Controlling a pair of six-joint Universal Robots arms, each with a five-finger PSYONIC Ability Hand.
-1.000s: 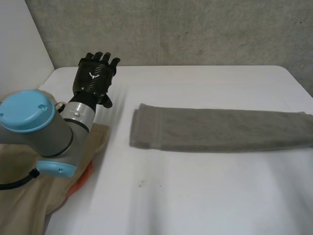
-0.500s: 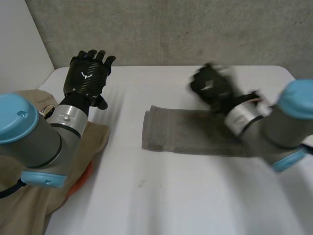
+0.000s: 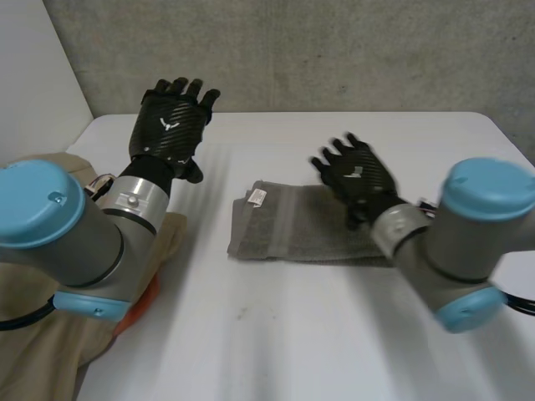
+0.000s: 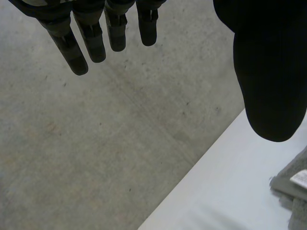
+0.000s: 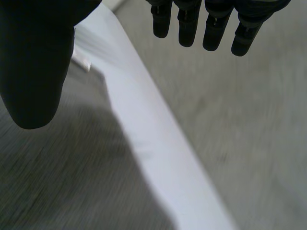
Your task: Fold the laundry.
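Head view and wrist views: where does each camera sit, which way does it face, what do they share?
Head view: behind, between the arms, looking down at the table; both arms, left robot hand, right robot hand show.
Left wrist view: on the left wrist, facing the concrete wall past its straight fingers.
Right wrist view: on the right wrist, above the grey towel, facing that wall.
Shared: all show the towel's label.
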